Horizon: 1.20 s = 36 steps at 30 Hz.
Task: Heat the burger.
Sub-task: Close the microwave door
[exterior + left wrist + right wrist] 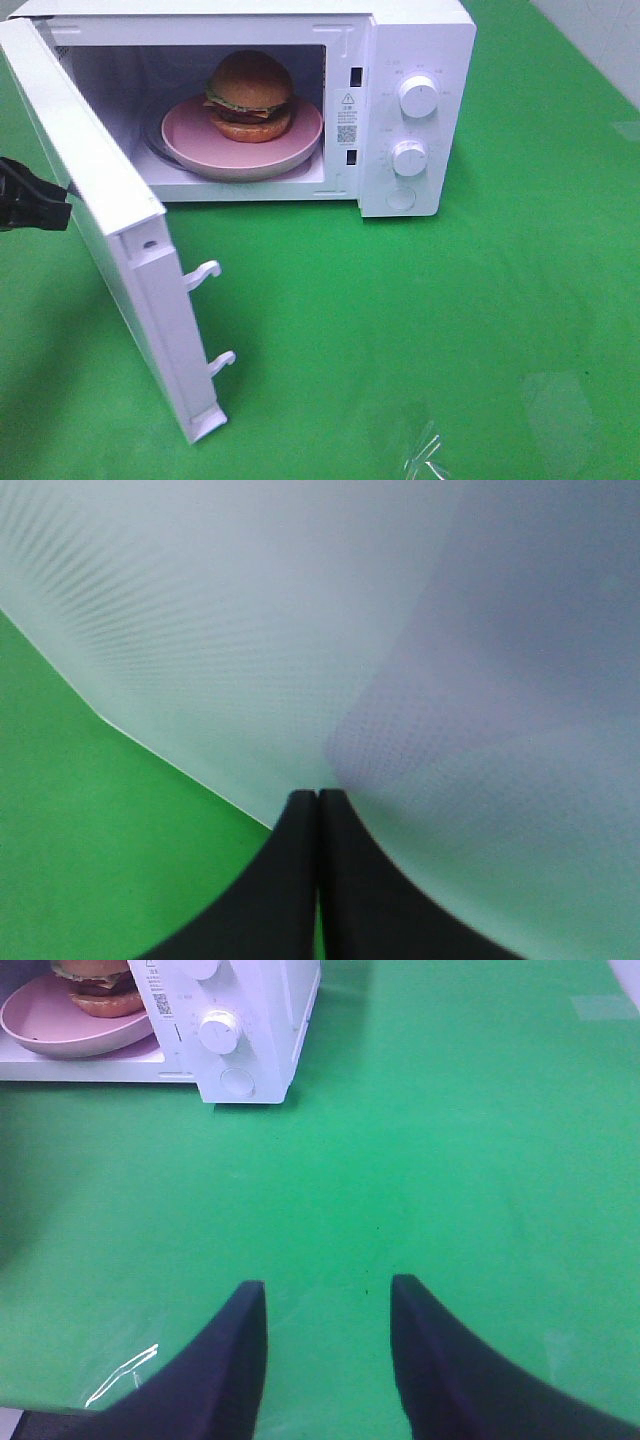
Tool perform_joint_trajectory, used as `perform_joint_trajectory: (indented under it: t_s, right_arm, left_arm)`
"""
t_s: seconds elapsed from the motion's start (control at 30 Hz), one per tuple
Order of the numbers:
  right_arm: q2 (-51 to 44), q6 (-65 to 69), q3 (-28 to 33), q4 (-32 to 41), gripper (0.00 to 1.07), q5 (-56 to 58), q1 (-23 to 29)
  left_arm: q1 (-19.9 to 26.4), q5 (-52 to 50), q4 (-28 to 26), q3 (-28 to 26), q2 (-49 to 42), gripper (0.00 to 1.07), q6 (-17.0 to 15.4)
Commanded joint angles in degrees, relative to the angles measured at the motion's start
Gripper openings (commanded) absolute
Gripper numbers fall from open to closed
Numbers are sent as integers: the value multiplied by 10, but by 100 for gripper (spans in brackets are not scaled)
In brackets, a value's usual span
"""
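Observation:
The burger (249,96) sits on a round pink plate (300,140) inside the open white microwave (420,40). It also shows in the right wrist view (98,985) on the plate (40,1030). The microwave door (110,230) stands swung open toward the front left. My left gripper (35,200) is at the outer face of the door, on its left side. In the left wrist view its fingers (300,870) are pressed together, tips against the door's outer panel (300,630). My right gripper (325,1305) is open and empty above the green cloth, away from the microwave.
The microwave has two white dials (417,96) and a round button (400,199) on its right panel. Two door latch hooks (205,272) stick out from the door's edge. Green cloth (450,330) covers the table. A shiny tape patch (425,455) lies near the front.

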Motion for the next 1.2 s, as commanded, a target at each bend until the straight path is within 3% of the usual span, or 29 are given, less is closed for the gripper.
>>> perform_joint_trajectory:
  t_s: [0.03,0.5,0.63,1.2]
  right_arm:
    - [-15,-6,1,1,41,-7,-3]
    - [-15,-6,1,1,41,-7,-3]
    - [-15,-6,1,1,41,-7,-3]
    - [-15,-6,1,1,41,-7,-3]
  left_arm:
    - [-28,1,-5,-28,22,0,1]
    - [-95,-45,-2,-109,97,0,-2]
    - [-122,-49,19,-155,132,0,-2]
    - [-184,-76,20,-292,238,0,-3]
